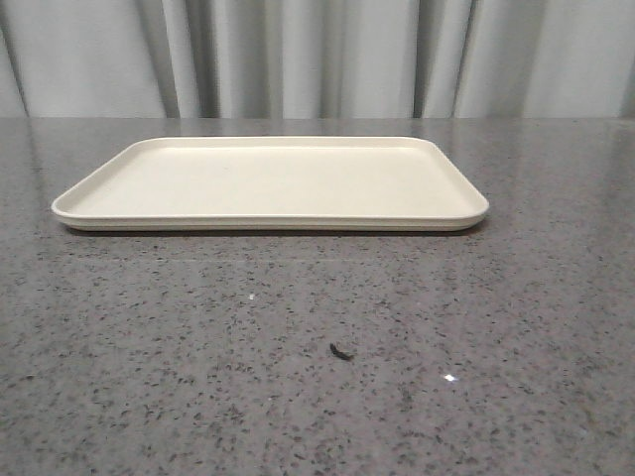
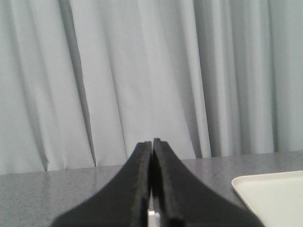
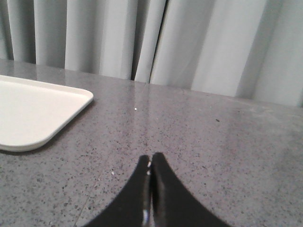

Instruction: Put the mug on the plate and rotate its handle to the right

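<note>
1. A pale grey curtain (image 1: 327,55) hangs in soft vertical folds behind the table
2. The table (image 1: 317,377) is speckled grey stone, polished, with small glints
3. The plate (image 1: 270,183), a flat cream rectangle with rounded corners and a low rim, lies toward the table's far side, centred in the front view; nothing rests on it
4. The left gripper (image 2: 152,144), matte black, has its tapered fingers pressed together on nothing
5. The right gripper (image 3: 150,161) is likewise closed, empty, above bare stone beside the plate's corner
6. A tiny dark fleck (image 1: 342,350) lies nearer the front edge
</note>
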`<state>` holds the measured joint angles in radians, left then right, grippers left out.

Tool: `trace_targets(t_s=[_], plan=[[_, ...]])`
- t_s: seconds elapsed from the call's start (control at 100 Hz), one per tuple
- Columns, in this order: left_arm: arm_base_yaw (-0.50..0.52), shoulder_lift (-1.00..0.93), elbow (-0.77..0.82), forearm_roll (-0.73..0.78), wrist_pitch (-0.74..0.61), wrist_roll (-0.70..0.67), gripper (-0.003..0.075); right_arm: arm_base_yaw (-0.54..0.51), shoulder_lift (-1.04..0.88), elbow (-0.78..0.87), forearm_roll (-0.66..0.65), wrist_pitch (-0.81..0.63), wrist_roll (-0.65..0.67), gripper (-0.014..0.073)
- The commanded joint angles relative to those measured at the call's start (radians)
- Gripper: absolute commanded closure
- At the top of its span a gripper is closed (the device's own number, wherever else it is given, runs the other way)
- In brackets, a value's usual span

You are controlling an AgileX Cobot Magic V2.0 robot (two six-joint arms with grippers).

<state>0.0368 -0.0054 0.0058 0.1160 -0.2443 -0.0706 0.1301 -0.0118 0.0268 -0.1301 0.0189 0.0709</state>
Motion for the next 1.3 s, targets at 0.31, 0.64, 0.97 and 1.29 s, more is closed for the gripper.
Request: trace_targets(t_s=[0.31,0.64,0.97,1.29], plan=[[-0.003,-0.023,-0.19,-0.016,-0.065,-0.15,0.0739,-0.001,-0.013,-0.13,0.13,-0.146,-0.005,0.0692],[-0.003,0.164,-0.497,-0.016,0.093,-0.171,0.0739,-0.001,0.117,-0.456,0.125,-0.107,-0.005,0.0692],[-0.003,0.464,-0.967,0.065,0.316,-0.165,0.0738,0.004,0.39,-0.853,0.125,-0.028,-0.005,0.066],[-0.003,0.762,-1.47,0.088,0.737,-0.017,0.0602,0.022,0.543,-1.091,0.124,0.031,-0.005,0.0237]])
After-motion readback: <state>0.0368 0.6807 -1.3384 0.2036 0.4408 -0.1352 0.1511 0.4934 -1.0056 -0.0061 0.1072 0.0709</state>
